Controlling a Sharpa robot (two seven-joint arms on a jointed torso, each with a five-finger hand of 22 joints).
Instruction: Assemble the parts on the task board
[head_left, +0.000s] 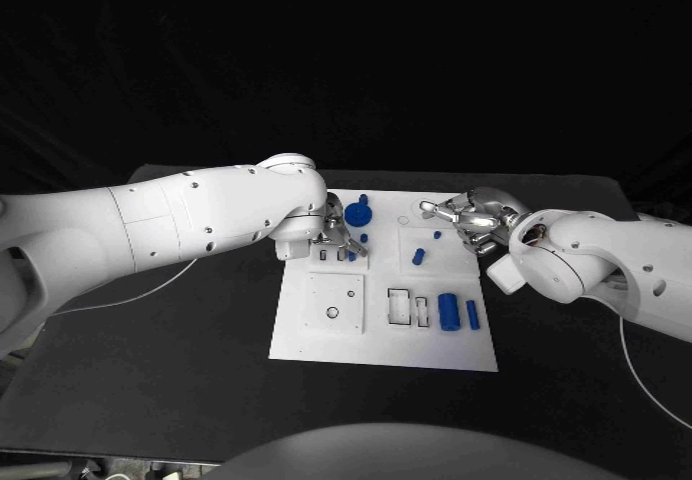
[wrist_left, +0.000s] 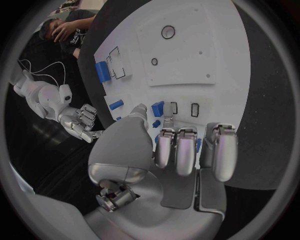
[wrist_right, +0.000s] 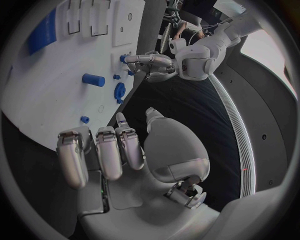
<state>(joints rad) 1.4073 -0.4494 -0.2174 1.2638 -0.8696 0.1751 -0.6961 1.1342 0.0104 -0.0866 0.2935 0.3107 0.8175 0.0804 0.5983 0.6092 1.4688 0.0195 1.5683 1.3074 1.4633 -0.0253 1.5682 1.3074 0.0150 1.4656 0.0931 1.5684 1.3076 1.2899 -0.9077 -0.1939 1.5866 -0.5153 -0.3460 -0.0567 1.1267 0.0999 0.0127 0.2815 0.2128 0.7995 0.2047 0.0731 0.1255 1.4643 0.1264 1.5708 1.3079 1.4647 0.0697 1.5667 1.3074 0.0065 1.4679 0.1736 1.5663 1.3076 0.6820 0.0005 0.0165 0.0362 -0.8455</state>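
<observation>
The white task board (head_left: 320, 330) lies mid-table. My left hand (head_left: 335, 240) hovers over its far left part, fingers pointing down at a row of small slots (wrist_left: 174, 107). A blue block (wrist_left: 157, 107) stands at the end of that row, right by the thumb tip (wrist_left: 140, 110); I cannot tell if they touch. My right hand (head_left: 469, 220) hangs at the far right edge, fingers apart and holding nothing. A blue gear (head_left: 358, 213), a small peg (head_left: 364, 238) and a short cylinder (head_left: 418, 256) sit between the hands. Two bigger blue cylinders (head_left: 449, 311) lie at the near right.
Rectangular recesses (head_left: 397, 310) and a round hole (head_left: 333, 312) lie in the board's near half. Thin white cables run over the black table at the left (head_left: 144, 290) and the right (head_left: 649, 380). The near table is open black surface.
</observation>
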